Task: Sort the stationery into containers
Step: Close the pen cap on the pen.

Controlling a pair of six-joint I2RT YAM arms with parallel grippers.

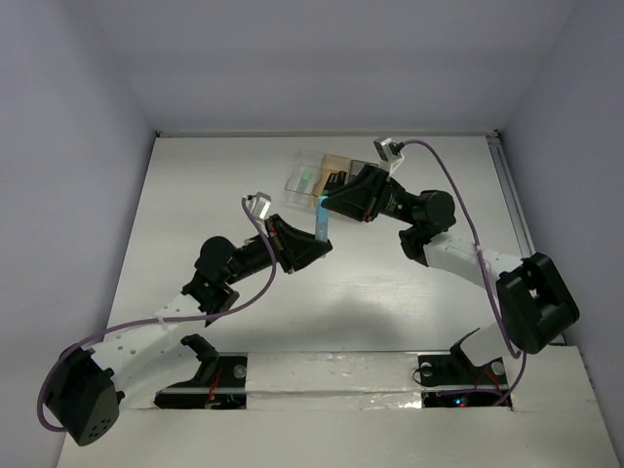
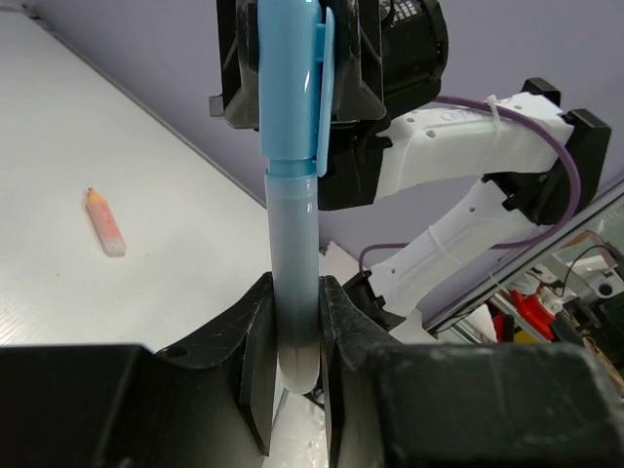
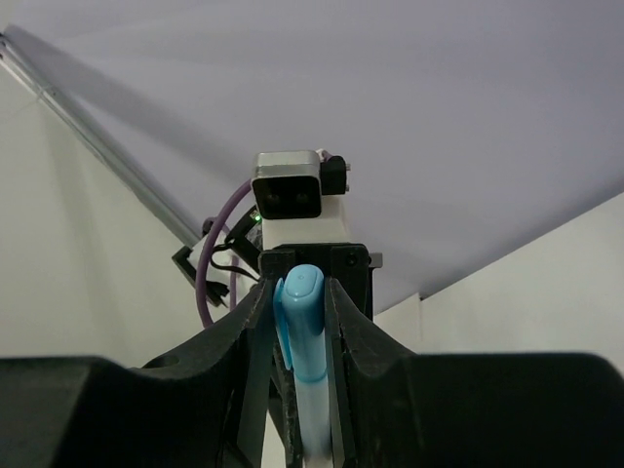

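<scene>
You have both ends clamped: the left gripper [image 2: 292, 327] is clenched on the bare barrel of the light-blue marker [image 2: 291, 224], and the right gripper [image 3: 300, 292] grasps its capped end. If you pull the arms apart now, I judge the cap may pop off, or the marker may twist loose and drop to the worktop [image 2: 88, 127] short of the containers [image 1: 310, 166]. The marker hangs just on the near side of the containers, its long axis running cap toward them, barrel end away
</scene>
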